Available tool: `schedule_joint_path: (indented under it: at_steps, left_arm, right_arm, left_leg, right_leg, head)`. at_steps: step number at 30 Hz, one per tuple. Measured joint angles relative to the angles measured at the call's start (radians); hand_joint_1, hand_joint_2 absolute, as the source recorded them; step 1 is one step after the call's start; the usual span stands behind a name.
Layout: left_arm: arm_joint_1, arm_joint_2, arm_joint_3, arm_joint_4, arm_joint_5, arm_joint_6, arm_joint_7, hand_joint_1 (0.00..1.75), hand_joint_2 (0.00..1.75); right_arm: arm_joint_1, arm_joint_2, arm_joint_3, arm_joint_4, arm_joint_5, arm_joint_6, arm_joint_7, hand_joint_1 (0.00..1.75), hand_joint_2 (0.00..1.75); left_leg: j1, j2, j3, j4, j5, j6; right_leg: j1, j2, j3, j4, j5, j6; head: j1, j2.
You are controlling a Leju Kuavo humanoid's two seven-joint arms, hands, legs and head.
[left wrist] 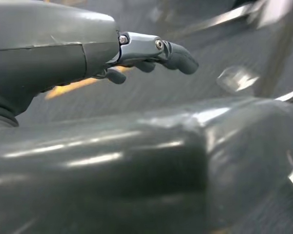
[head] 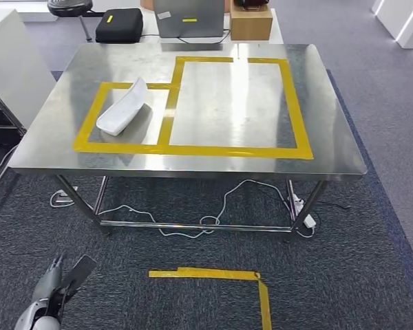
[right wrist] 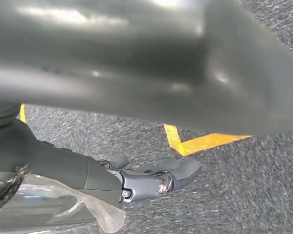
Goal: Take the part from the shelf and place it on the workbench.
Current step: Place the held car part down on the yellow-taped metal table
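Presently logged, item by item.

Part: white moulded part [head: 125, 107], long and shallow with a curved shell, lying on its side on the stainless steel workbench [head: 329, 148]. It rests inside the smaller of two yellow tape rectangles [head: 167, 124], one end reaching the rectangle's far edge. The tape likely marks the intended drop zone, so by my reading the placement is complete.

Left hand [head: 56, 282]: low by the robot's side above the grey carpet [head: 350, 275], well apart from the bench. In the left wrist view its fingers [left wrist: 178, 56] extend loosely with nothing between them; the hand is empty and unclenched.

Right hand [right wrist: 152, 178]: hanging over the carpet, fingers slightly curled yet parted, gripping nothing. A clear plastic wrap sits around the wrist behind it.

Floor: yellow tape corner [head: 259, 278] before the bench, probably a standing mark for the robot.

Beyond the bench: black case [head: 120, 25], grey laptop [head: 190, 17], cardboard box [head: 251, 24].
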Motion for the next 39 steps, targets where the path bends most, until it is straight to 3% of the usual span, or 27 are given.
schedule_joint_path:
  at_steps: [2, 3, 4, 5, 6, 7, 8, 9, 10, 12, 14, 15, 16, 17, 19, 20, 22, 24, 26, 28, 30, 32, 34, 35, 36, 37, 39]
  left_arm:
    - [0.011, -0.016, 0.038, 0.051, 0.031, -0.012, -0.008, 0.00, 0.00]
    - [0.018, -0.024, 0.059, 0.078, 0.044, -0.017, -0.013, 0.00, 0.00]
    - [0.024, -0.031, 0.080, 0.106, 0.054, -0.019, -0.018, 0.00, 0.00]
    - [0.032, -0.038, 0.100, 0.133, 0.060, -0.021, -0.022, 0.00, 0.00]
    - [0.038, -0.044, 0.118, 0.159, 0.063, -0.021, -0.025, 0.00, 0.00]
    - [0.044, -0.049, 0.133, 0.180, 0.065, -0.021, -0.027, 0.00, 0.00]
    - [0.047, -0.053, 0.144, 0.195, 0.067, -0.022, -0.028, 0.00, 0.00]
    - [0.048, -0.057, 0.154, 0.209, 0.069, -0.025, -0.029, 0.00, 0.00]
    - [0.048, -0.060, 0.163, 0.221, 0.072, -0.028, -0.029, 0.00, 0.00]
    - [0.049, -0.067, 0.182, 0.250, 0.080, -0.037, -0.034, 0.00, 0.00]
    - [0.055, -0.076, 0.203, 0.285, 0.088, -0.041, -0.046, 0.00, 0.00]
    - [0.061, -0.082, 0.212, 0.302, 0.092, -0.043, -0.053, 0.00, 0.00]
    - [0.067, -0.089, 0.221, 0.317, 0.095, -0.044, -0.060, 0.00, 0.00]
    - [0.071, -0.097, 0.230, 0.330, 0.097, -0.045, -0.065, 0.00, 0.00]
    - [0.072, -0.112, 0.246, 0.352, 0.100, -0.046, -0.072, 0.00, 0.00]
    - [0.071, -0.120, 0.252, 0.360, 0.099, -0.046, -0.074, 0.00, 0.00]
    - [0.070, -0.135, 0.260, 0.375, 0.095, -0.047, -0.075, 0.00, 0.00]
    - [0.069, -0.147, 0.264, 0.384, 0.089, -0.047, -0.074, 0.00, 0.00]
    - [0.065, -0.154, 0.264, 0.391, 0.084, -0.047, -0.070, 0.00, 0.00]
    - [0.060, -0.159, 0.265, 0.399, 0.081, -0.046, -0.067, 0.00, 0.00]
    - [0.058, -0.166, 0.265, 0.408, 0.078, -0.046, -0.064, 0.00, 0.00]
    - [0.056, -0.171, 0.265, 0.413, 0.074, -0.046, -0.061, 0.00, 0.00]
    - [0.055, -0.173, 0.266, 0.415, 0.072, -0.045, -0.059, 0.00, 0.00]
    - [0.054, -0.175, 0.266, 0.416, 0.071, -0.045, -0.058, 0.00, 0.00]
    - [0.054, -0.176, 0.266, 0.417, 0.071, -0.044, -0.058, 0.00, 0.00]
    - [0.054, -0.178, 0.266, 0.419, 0.071, -0.044, -0.058, 0.00, 0.00]
    - [0.053, -0.181, 0.266, 0.420, 0.070, -0.044, -0.058, 0.00, 0.00]
  right_arm:
    - [0.004, 0.006, -0.003, -0.013, -0.003, 0.001, 0.004, 0.00, 0.00]
    - [0.006, 0.010, -0.005, -0.020, -0.004, 0.002, 0.005, 0.00, 0.00]
    - [0.007, 0.012, -0.007, -0.026, -0.005, 0.003, 0.006, 0.00, 0.00]
    - [0.007, 0.014, -0.008, -0.032, -0.006, 0.003, 0.007, 0.00, 0.00]
    - [0.008, 0.016, -0.010, -0.037, -0.006, 0.003, 0.008, 0.00, 0.00]
    - [0.008, 0.018, -0.011, -0.043, -0.006, 0.004, 0.009, 0.00, 0.00]
    - [0.007, 0.019, -0.012, -0.047, -0.007, 0.004, 0.010, 0.00, 0.00]
    - [0.005, 0.020, -0.013, -0.050, -0.008, 0.005, 0.010, 0.00, 0.00]
    - [0.003, 0.022, -0.014, -0.054, -0.010, 0.007, 0.012, 0.00, 0.00]
    - [-0.002, 0.026, -0.015, -0.060, -0.018, 0.013, 0.016, 0.00, 0.00]
    - [0.000, 0.033, -0.023, -0.068, -0.034, 0.021, 0.023, 0.00, 0.00]
    - [0.002, 0.037, -0.027, -0.074, -0.045, 0.027, 0.028, 0.00, 0.00]
    - [0.004, 0.041, -0.031, -0.081, -0.055, 0.033, 0.032, 0.00, 0.00]
    - [0.005, 0.045, -0.034, -0.089, -0.064, 0.040, 0.037, 0.00, 0.00]
    - [0.005, 0.052, -0.035, -0.106, -0.079, 0.051, 0.043, 0.00, 0.00]
    - [0.005, 0.055, -0.035, -0.113, -0.086, 0.055, 0.045, 0.00, 0.00]
    - [0.004, 0.059, -0.035, -0.126, -0.096, 0.061, 0.050, 0.00, 0.00]
    - [0.004, 0.063, -0.036, -0.137, -0.102, 0.067, 0.054, 0.00, 0.00]
    - [0.003, 0.068, -0.036, -0.146, -0.106, 0.071, 0.056, 0.00, 0.00]
    - [0.003, 0.072, -0.036, -0.154, -0.108, 0.073, 0.058, 0.00, 0.00]
    - [0.005, 0.074, -0.036, -0.162, -0.109, 0.074, 0.060, 0.00, 0.00]
    - [0.008, 0.074, -0.037, -0.168, -0.112, 0.075, 0.063, 0.00, 0.00]
    - [0.008, 0.074, -0.037, -0.174, -0.116, 0.076, 0.066, 0.00, 0.00]
    - [0.008, 0.074, -0.037, -0.176, -0.117, 0.077, 0.066, 0.00, 0.00]
    - [0.008, 0.074, -0.037, -0.177, -0.117, 0.077, 0.067, 0.00, 0.00]
    - [0.008, 0.074, -0.036, -0.179, -0.117, 0.078, 0.067, 0.00, 0.00]
    - [0.008, 0.074, -0.036, -0.182, -0.118, 0.081, 0.067, 0.00, 0.00]
  left_leg:
    - [0.002, 0.003, -0.026, -0.002, 0.024, 0.010]
    - [0.002, 0.004, -0.042, -0.001, 0.035, 0.013]
    - [0.002, 0.004, -0.059, 0.001, 0.047, 0.014]
    - [0.001, 0.005, -0.076, 0.002, 0.059, 0.013]
    - [0.001, 0.006, -0.095, 0.005, 0.072, 0.012]
    - [0.000, 0.007, -0.114, 0.009, 0.084, 0.011]
    - [0.000, 0.006, -0.133, 0.014, 0.095, 0.008]
    - [-0.001, 0.004, -0.149, 0.021, 0.105, 0.005]
    - [-0.003, 0.002, -0.161, 0.028, 0.113, 0.000]
    - [-0.006, 0.000, -0.173, 0.036, 0.132, -0.008]
    - [-0.004, -0.002, -0.179, 0.038, 0.144, -0.016]
    - [-0.002, -0.002, -0.182, 0.047, 0.127, -0.021]
    - [0.000, -0.003, -0.189, 0.072, 0.089, -0.027]
    - [0.002, -0.003, -0.198, 0.116, 0.032, -0.032]
    - [0.004, -0.003, -0.215, 0.245, -0.073, -0.039]
    - [0.005, -0.003, -0.215, 0.299, -0.092, -0.041]
    - [0.005, -0.003, -0.178, 0.322, -0.058, -0.037]
    - [0.003, -0.003, -0.082, 0.211, -0.013, -0.025]
    - [-0.002, -0.003, 0.016, 0.062, -0.022, -0.011]
    - [-0.009, -0.003, 0.045, -0.001, -0.033, -0.001]
    - [-0.008, 0.000, 0.028, -0.007, -0.014, 0.010]
    - [-0.004, 0.005, -0.001, -0.010, 0.013, 0.022]
    - [-0.006, 0.007, -0.036, -0.007, 0.039, 0.027]
    - [-0.007, 0.008, -0.055, -0.004, 0.052, 0.027]
    - [-0.007, 0.009, -0.075, -0.001, 0.065, 0.026]
    - [-0.007, 0.010, -0.095, 0.005, 0.077, 0.024]
    - [-0.006, 0.010, -0.132, 0.018, 0.098, 0.017]
  right_leg:
    - [-0.002, 0.004, -0.031, 0.077, -0.093, 0.007]
    - [-0.002, 0.005, -0.050, 0.140, -0.145, 0.010]
    - [-0.002, 0.005, -0.060, 0.203, -0.178, 0.011]
    - [-0.002, 0.005, -0.063, 0.251, -0.185, 0.013]
    - [-0.002, 0.005, -0.050, 0.272, -0.165, 0.013]
    - [-0.001, 0.005, -0.018, 0.258, -0.131, 0.011]
    - [-0.002, 0.006, 0.029, 0.213, -0.103, 0.009]
    - [-0.001, 0.008, 0.093, 0.141, -0.093, 0.006]
    - [-0.001, 0.010, 0.155, 0.060, -0.103, 0.004]
    - [0.001, 0.014, 0.222, -0.044, -0.137, -0.003]
    - [0.001, 0.011, 0.213, -0.059, -0.137, -0.017]
    - [0.000, 0.008, 0.205, -0.058, -0.128, -0.026]
    - [-0.001, 0.005, 0.195, -0.057, -0.117, -0.034]
    - [-0.001, 0.002, 0.182, -0.057, -0.105, -0.040]
    - [0.002, -0.001, 0.151, -0.053, -0.080, -0.044]
    - [0.003, -0.004, 0.134, -0.049, -0.068, -0.044]
    - [0.006, -0.008, 0.099, -0.037, -0.046, -0.043]
    - [0.008, -0.008, 0.066, -0.025, -0.026, -0.039]
    - [0.011, -0.009, 0.044, -0.016, -0.009, -0.030]
    - [0.010, -0.011, 0.033, -0.014, 0.010, -0.018]
    - [0.007, -0.008, 0.021, -0.008, 0.006, -0.007]
    - [0.004, 0.000, -0.006, 0.052, -0.071, 0.004]
    - [0.001, 0.004, -0.038, 0.176, -0.171, 0.012]
    - [0.000, 0.005, -0.045, 0.233, -0.192, 0.015]
    - [0.000, 0.005, -0.040, 0.269, -0.186, 0.017]
    - [-0.001, 0.005, -0.021, 0.274, -0.160, 0.018]
    - [-0.003, 0.005, 0.070, 0.181, -0.104, 0.019]
  head:
    - [0.004, 0.000]
    - [0.006, 0.000]
    - [0.008, 0.000]
    - [0.009, 0.000]
    - [0.010, 0.000]
    - [0.010, 0.000]
    - [0.010, 0.000]
    - [0.010, 0.000]
    - [0.010, 0.000]
    - [0.010, 0.000]
    - [0.010, 0.000]
    - [0.009, 0.000]
    - [0.007, 0.000]
    - [0.005, 0.000]
    - [0.002, 0.000]
    - [0.002, 0.000]
    - [0.002, 0.000]
    - [0.003, 0.000]
    - [0.003, 0.000]
    - [0.003, 0.000]
    - [0.001, 0.000]
    - [0.004, 0.000]
    - [0.009, 0.000]
    - [0.009, 0.000]
    - [0.009, 0.000]
    - [0.009, 0.000]
    - [0.009, 0.000]
